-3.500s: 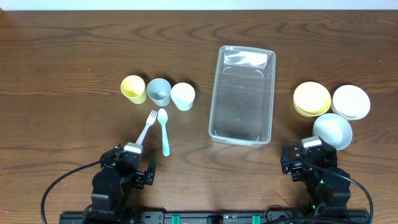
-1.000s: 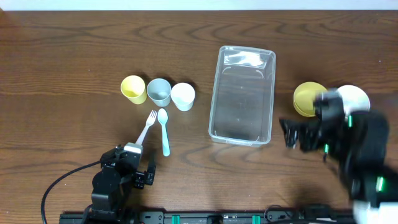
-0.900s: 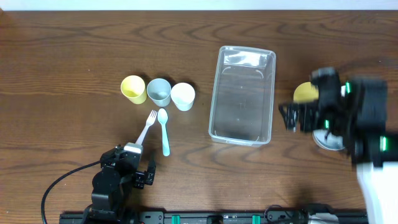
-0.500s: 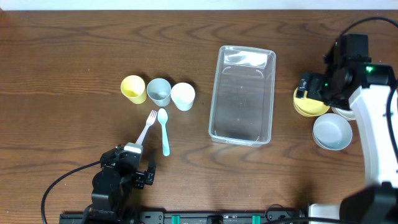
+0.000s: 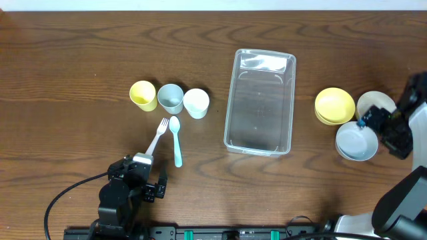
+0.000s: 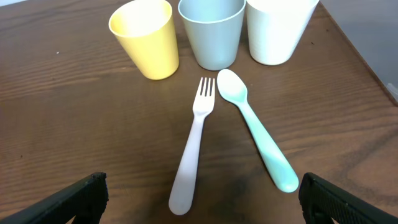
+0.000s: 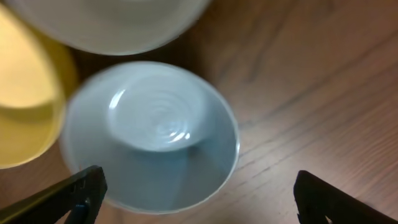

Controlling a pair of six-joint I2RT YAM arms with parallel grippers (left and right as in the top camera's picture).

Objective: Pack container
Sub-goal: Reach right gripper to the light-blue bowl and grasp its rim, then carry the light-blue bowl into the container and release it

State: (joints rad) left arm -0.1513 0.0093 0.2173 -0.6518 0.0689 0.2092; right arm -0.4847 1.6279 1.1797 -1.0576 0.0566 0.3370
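Container (image 5: pixel 260 100) lies ctr-right on table (image 5: pixel 67 53), nothing in it, with a bare wood strip along each long side; cups (image 5: pixel 170 98) stand well to its L and bowls to its R, none touching its rim. R gripper (image 7: pixel 199 190) hangs over grey bowl (image 5: pixel 355 141) by table's R edge, fingers spread wide and holding nothing, with yellow bowl (image 5: pixel 334 106) and white bowl (image 5: pixel 375 105) crowding close. L gripper (image 6: pixel 199 200) sits low at near edge facing fork (image 6: pixel 193 149) and spoon (image 6: pixel 255 137), fingers also wide apart, empty.

Our left arm (image 5: pixel 123 193) is chunky black blocks with a black cable (image 5: pixel 63 200); our right arm (image 5: pixel 395 130) adds a white shell (image 5: pixel 420 143).
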